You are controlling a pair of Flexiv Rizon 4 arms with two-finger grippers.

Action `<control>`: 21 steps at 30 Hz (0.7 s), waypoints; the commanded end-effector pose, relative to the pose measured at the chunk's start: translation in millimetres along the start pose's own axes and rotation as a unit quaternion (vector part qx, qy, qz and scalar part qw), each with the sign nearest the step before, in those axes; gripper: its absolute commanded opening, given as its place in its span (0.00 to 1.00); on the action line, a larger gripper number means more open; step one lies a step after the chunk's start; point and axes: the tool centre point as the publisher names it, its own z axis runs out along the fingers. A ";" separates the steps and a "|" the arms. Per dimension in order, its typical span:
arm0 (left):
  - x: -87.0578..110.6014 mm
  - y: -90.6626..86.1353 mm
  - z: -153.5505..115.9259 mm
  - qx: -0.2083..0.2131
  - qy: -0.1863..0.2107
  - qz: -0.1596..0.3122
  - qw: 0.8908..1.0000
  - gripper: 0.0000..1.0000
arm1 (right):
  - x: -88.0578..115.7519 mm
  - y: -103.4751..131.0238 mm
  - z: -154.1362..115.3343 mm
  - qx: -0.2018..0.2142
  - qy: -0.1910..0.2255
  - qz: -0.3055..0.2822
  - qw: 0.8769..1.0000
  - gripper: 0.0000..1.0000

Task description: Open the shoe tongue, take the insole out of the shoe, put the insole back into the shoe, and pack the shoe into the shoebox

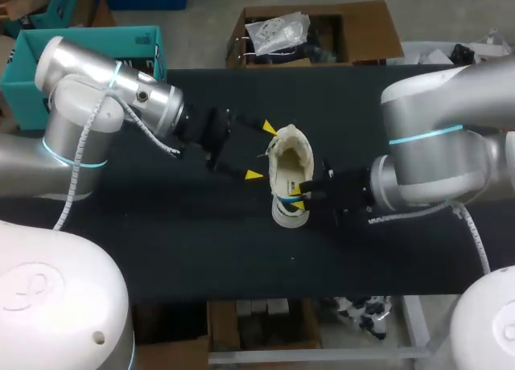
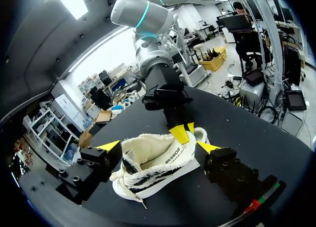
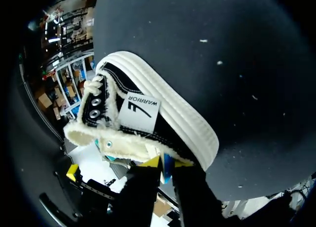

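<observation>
A cream-and-black fleece-lined sneaker (image 1: pixel 291 165) sits near the middle of the black table (image 1: pixel 161 249), resting on its thick white rubber sole. My left gripper (image 1: pixel 261 151) is spread wide just beside the shoe. In the left wrist view the sneaker lies between its two yellow tips, though I cannot tell whether either tip touches it. My right gripper (image 1: pixel 298 199) comes in from the other side with its fingers drawn close together. They pinch the insole at one end of the shoe, and in the right wrist view a thin sliver of blue (image 3: pixel 167 169) shows between the tips — I cannot tell what it belongs to. A white rectangular label (image 3: pixel 139 111) with a dark slanted mark and a line of print is stitched to the black side panel, just behind two metal eyelets (image 3: pixel 94 108). A second line of dark print (image 2: pixel 174 153) runs along the cream insole inside the shoe. Cream laces (image 2: pixel 123 180) trail loose at the end of the shoe away from the right gripper.
</observation>
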 end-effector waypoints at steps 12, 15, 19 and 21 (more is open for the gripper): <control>-2.7 -4.3 -50.2 -0.114 0.003 -0.047 0.992 1.00 | 24.4 -47.9 -38.8 0.022 0.021 -0.035 0.999 0.00; -7.7 -6.9 -59.6 -0.128 0.007 -0.019 0.992 1.00 | 30.5 -46.8 -28.5 0.029 0.019 -0.043 0.998 0.00; -7.7 -6.9 -59.6 -0.128 0.007 -0.019 0.992 1.00 | 33.6 -36.7 -13.5 0.032 0.014 -0.044 0.998 0.00; -7.7 -6.9 -59.6 -0.128 0.007 -0.019 0.992 1.00 | 33.1 -31.2 -5.7 0.026 0.006 -0.040 0.999 0.00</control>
